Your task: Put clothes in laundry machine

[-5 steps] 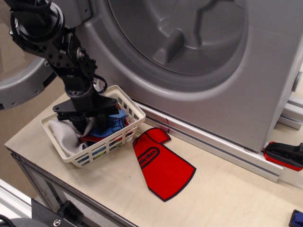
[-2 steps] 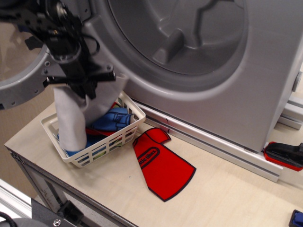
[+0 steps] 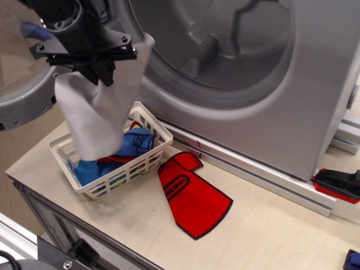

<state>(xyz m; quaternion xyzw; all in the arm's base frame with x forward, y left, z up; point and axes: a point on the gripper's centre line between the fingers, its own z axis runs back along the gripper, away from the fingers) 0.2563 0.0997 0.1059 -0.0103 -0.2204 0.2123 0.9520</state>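
Note:
My gripper (image 3: 100,72) is shut on the light grey cloth (image 3: 95,115) and holds it in the air above the white lattice basket (image 3: 152,152); the cloth hangs down with its lower end at the basket's rim. A blue denim-like piece (image 3: 134,142) and a red piece lie in the basket. A flat red dark-edged shirt (image 3: 191,194) lies on the table right of the basket. The silver-grey laundry machine (image 3: 236,84) stands behind, drum opening (image 3: 214,39) wide open, its round door (image 3: 22,101) swung out at the left.
A red and black object (image 3: 337,184) lies at the right by the machine's base rail (image 3: 253,171). A blue thing (image 3: 353,260) shows at the bottom right corner. The table's front edge (image 3: 112,222) runs along the lower left.
My gripper went from down in the basket to well above it, lifting the grey cloth out. The blue piece in the basket is now uncovered.

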